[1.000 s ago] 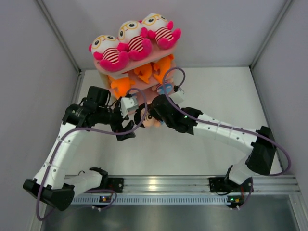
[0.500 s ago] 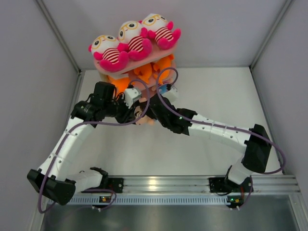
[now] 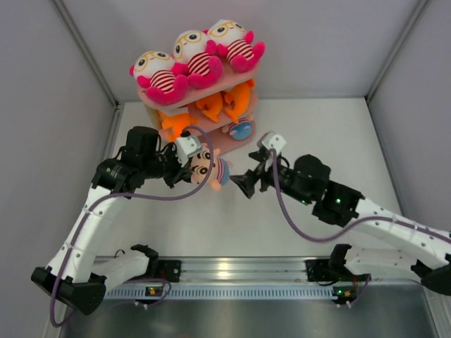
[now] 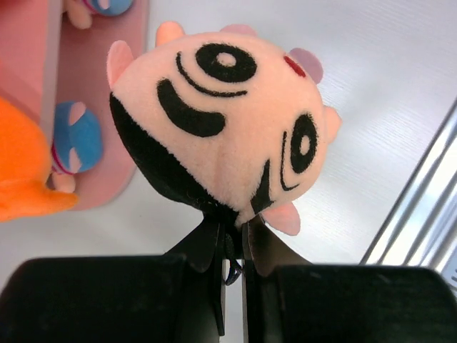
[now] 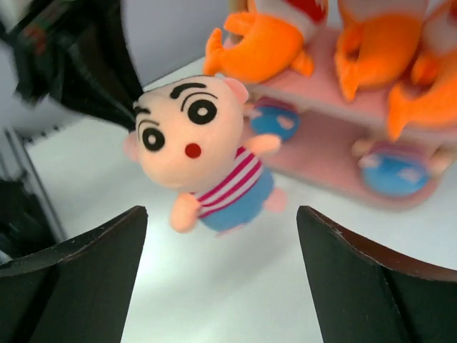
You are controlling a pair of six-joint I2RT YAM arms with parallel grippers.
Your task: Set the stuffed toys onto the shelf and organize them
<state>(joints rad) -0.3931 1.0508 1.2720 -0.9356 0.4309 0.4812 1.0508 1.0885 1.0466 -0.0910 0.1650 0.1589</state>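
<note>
The pink shelf [image 3: 184,101] stands at the back of the table. Three white-faced stuffed toys [image 3: 192,55] sit on its top board, orange sharks [image 3: 211,105] on the middle one, and two blue-bodied dolls [image 3: 242,129] on the bottom one. My left gripper [image 3: 184,162] is shut on the black top of a peach-faced striped doll [image 3: 206,167], which hangs above the table in front of the shelf. In the left wrist view its head [image 4: 221,128] fills the frame just beyond the gripper [image 4: 232,239]. My right gripper [image 3: 246,185] stands open and holds nothing. It faces the doll [image 5: 200,153] from the right, a short way off.
Grey walls close in the table on three sides. A metal rail [image 3: 232,271] runs along the near edge. In the right wrist view, sharks [image 5: 371,57] sit above two blue-bodied dolls [image 5: 396,171] on the bottom board [image 5: 321,153].
The right gripper has opened, let go of the peach-faced doll and drawn back to the right. The left gripper has shut on the doll's head and now carries it alone.
</note>
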